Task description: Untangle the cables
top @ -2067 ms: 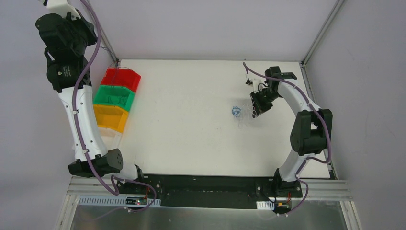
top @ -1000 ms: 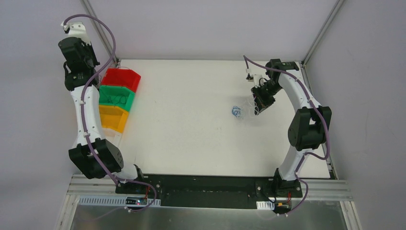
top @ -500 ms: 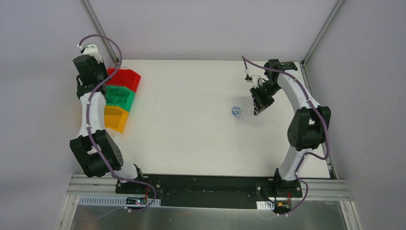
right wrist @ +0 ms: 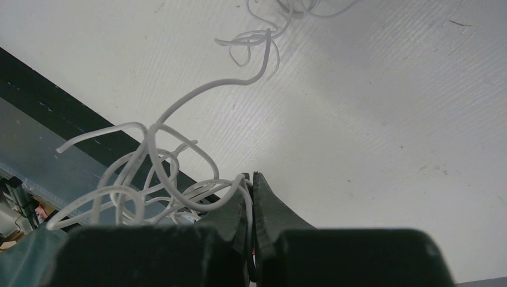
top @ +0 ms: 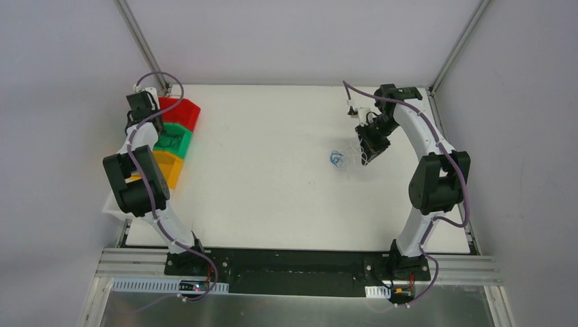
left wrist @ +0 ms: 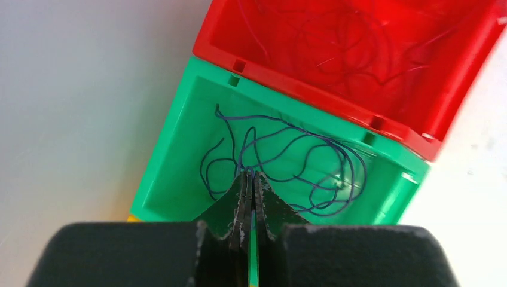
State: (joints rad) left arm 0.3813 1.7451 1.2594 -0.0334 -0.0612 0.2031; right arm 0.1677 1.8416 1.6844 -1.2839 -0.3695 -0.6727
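A small tangle of blue cable [top: 335, 159] lies on the white table [top: 272, 191], with white cable [top: 357, 155] strung from it to my right gripper [top: 369, 151]. In the right wrist view the right gripper [right wrist: 251, 177] is shut on a strand of the white cable [right wrist: 149, 173], which hangs in loose loops above the table. My left gripper [top: 151, 127] is low over the green bin [top: 175, 140]. In the left wrist view the left gripper [left wrist: 251, 173] is shut, with a blue cable [left wrist: 299, 155] pinched at its tips and looped in the green bin [left wrist: 173, 149].
A red bin [top: 181, 112] holding thin red cables [left wrist: 335, 42], the green bin and a yellow bin [top: 165, 170] stand in a row on the table's left edge. The left arm's elbow [top: 135, 182] hangs over the yellow bin. A frame post [top: 455, 48] rises at the back right.
The left arm has swung down from high at the back left and brought its gripper low over the green bin. The right gripper has risen slightly with the white cable.
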